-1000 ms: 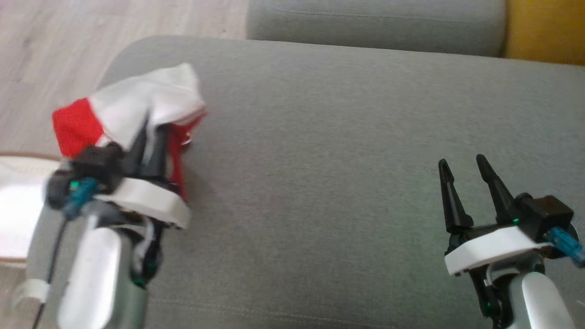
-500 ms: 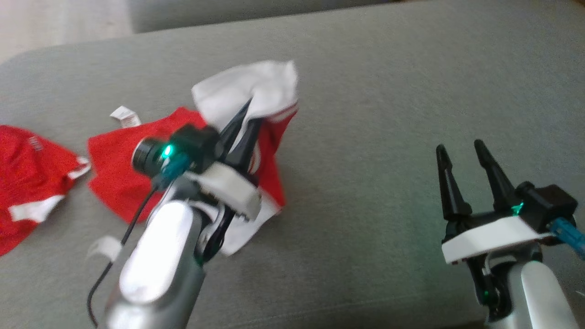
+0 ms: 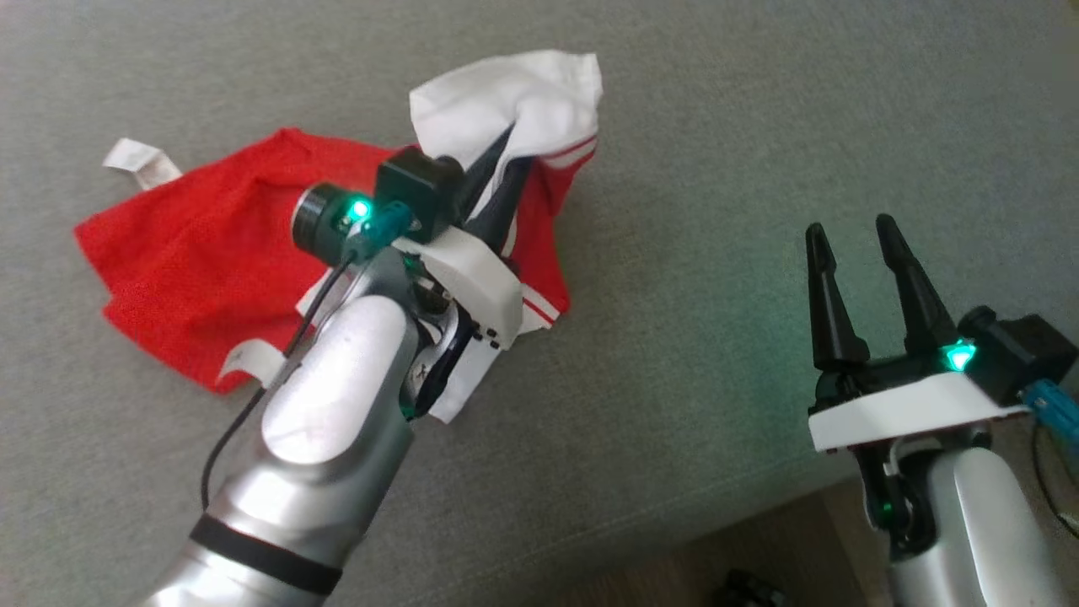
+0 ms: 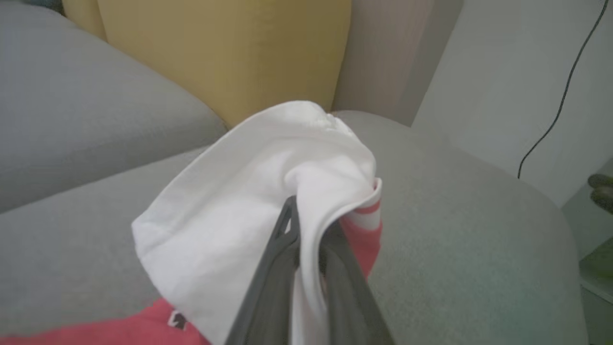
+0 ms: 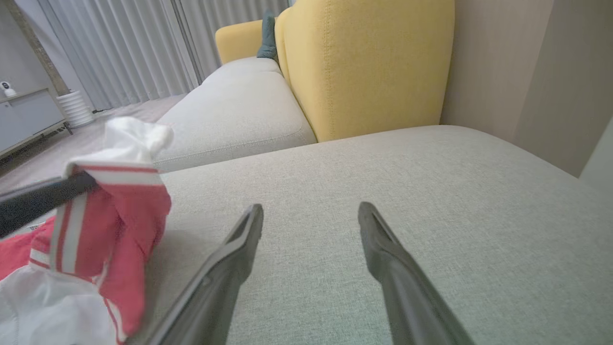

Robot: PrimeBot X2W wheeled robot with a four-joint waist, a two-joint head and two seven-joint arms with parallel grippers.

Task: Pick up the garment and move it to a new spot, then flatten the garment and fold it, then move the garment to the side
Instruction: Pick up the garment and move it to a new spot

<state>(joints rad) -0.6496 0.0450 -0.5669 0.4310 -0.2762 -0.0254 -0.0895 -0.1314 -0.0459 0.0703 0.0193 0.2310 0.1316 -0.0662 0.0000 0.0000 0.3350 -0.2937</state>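
So my left pincer (image 3: pixel 516 143) is pinched nearly closed on a white fold of the red and white fabric garment (image 3: pixel 194 253). It's pulling that bit up into a peak, and the rest lies crumpled on the grey fabric sofa cushion (image 3: pixel 716 126). On the left wrist cam the white cloth runs right between both fingers. My right pincer (image 3: pixel 850 226) is spread wide with nothing in it, out over the cushion near its front edge, well apart from the garment. A yellow upholstered backrest (image 5: pixel 364 62) stands behind the cushion in the right wrist view.
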